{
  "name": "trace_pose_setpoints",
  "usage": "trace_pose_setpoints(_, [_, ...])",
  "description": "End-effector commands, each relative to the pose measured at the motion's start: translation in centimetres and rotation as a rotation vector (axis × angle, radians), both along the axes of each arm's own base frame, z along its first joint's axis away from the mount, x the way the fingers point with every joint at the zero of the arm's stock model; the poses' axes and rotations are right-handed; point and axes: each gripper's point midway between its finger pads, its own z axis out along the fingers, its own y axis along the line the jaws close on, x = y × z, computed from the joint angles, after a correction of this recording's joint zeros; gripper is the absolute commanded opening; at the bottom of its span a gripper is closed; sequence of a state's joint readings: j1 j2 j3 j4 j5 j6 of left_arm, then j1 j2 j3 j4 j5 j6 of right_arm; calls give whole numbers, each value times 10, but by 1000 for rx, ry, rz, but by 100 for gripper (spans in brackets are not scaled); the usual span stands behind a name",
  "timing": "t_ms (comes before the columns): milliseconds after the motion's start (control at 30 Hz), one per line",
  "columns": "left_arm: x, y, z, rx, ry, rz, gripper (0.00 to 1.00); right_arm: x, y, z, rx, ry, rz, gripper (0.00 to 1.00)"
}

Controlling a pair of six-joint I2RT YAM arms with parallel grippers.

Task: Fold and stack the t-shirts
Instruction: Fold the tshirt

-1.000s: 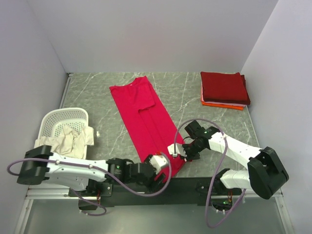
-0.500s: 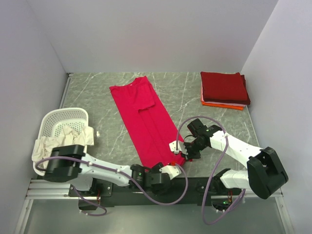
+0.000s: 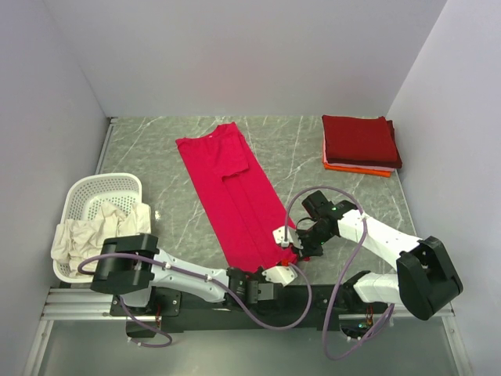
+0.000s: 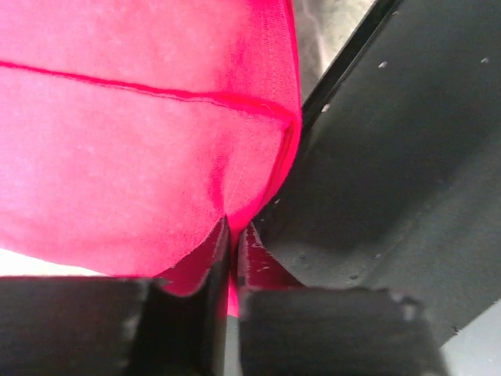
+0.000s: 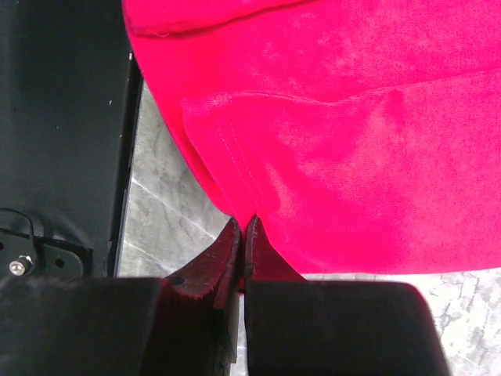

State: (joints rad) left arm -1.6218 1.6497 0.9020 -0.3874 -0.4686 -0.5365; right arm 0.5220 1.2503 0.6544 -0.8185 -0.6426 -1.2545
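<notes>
A bright crimson t-shirt [image 3: 235, 196] lies folded into a long strip running from the back of the table to its near edge. My left gripper [image 3: 272, 273] sits at the strip's near corner, shut on the crimson cloth [image 4: 156, 157]; its fingers [image 4: 211, 251] pinch a fold of it. My right gripper [image 3: 291, 244] holds the hem's right side, its jaws shut on the crimson cloth [image 5: 352, 141], which bunches at the fingertips [image 5: 227, 243]. Folded t-shirts are stacked at the back right, a dark maroon t-shirt [image 3: 360, 139] on top and an orange t-shirt [image 3: 356, 168] at the bottom.
A white slotted basket [image 3: 106, 188] stands at the near left with cream-white cloth [image 3: 90, 231] spilling over its rim. The black base rail [image 3: 313, 294] runs along the table's near edge just under both grippers. Walls close in the table on three sides.
My left arm came down at the shirt's near corner and its jaws closed on the cloth. The right gripper kept its grip, shifting slightly.
</notes>
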Motion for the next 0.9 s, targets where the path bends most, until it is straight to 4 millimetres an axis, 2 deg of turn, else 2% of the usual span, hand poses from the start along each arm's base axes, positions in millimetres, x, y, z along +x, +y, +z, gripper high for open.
trace_pose_setpoints(0, [9,12,-3,62,-47,36,6,7,8,17,54,-23,5,0])
trace_pose_setpoints(67, [7,9,1,39,-43,20,1,9,9,20,59,-23,-6,0])
trace_pose_setpoints(200, [4,1,22,-38,-33,4,0,17,13,29,68,-29,-34,0])
trace_pose_setpoints(267, [7,-1,37,-77,-40,2,0,31,20,41,81,-45,-72,0])
trace_pose_setpoints(300, [12,0,44,-104,-37,18,0,35,22,42,74,-35,-82,0])
trace_pose_setpoints(333, [15,-1,50,-125,-36,24,0,46,27,51,83,-55,-95,0])
trace_pose_setpoints(400, [28,4,57,-162,-30,63,0,56,31,51,63,-29,-130,0])
trace_pose_setpoints(433, [33,1,73,-234,-24,71,0,67,36,58,74,-50,-138,0])
trace_pose_setpoints(467, [38,1,79,-268,-11,80,0,72,39,59,70,-41,-163,0])
trace_pose_setpoints(500, [53,9,79,-284,-8,120,0,78,40,55,55,-25,-177,0])
trace_pose_setpoints(533, [63,8,96,-353,-13,135,0,89,48,64,68,-34,-194,0])
trace_pose_setpoints(567, [71,12,100,-378,-12,155,0,96,51,67,69,-35,-211,0])
trace_pose_setpoints(600, [91,23,100,-390,-8,212,0,104,55,61,54,-14,-230,0])
trace_pose_setpoints(633, [104,27,112,-435,-25,232,0,122,63,73,68,-37,-258,0])
trace_pose_setpoints(667, [114,31,117,-456,-30,256,0,131,67,75,67,-39,-278,0])
trace_pose_setpoints(700, [139,46,121,-475,-48,314,0,150,74,77,60,-53,-299,0])
trace_pose_setpoints(733, [151,51,124,-490,-54,339,0,160,79,79,60,-52,-328,0])
trace_pose_setpoints(767, [164,54,129,-517,-63,362,0,171,82,69,37,-34,-348,0])
trace_pose_setpoints(800, [188,69,128,-517,-67,417,0,181,85,70,35,-42,-363,0])
trace_pose_setpoints(833, [199,75,127,-516,-71,441,0,199,93,83,50,-73,-389,0])
trace_pose_setpoints(867, [210,78,129,-529,-77,456,0,209,97,73,28,-56,-402,0])
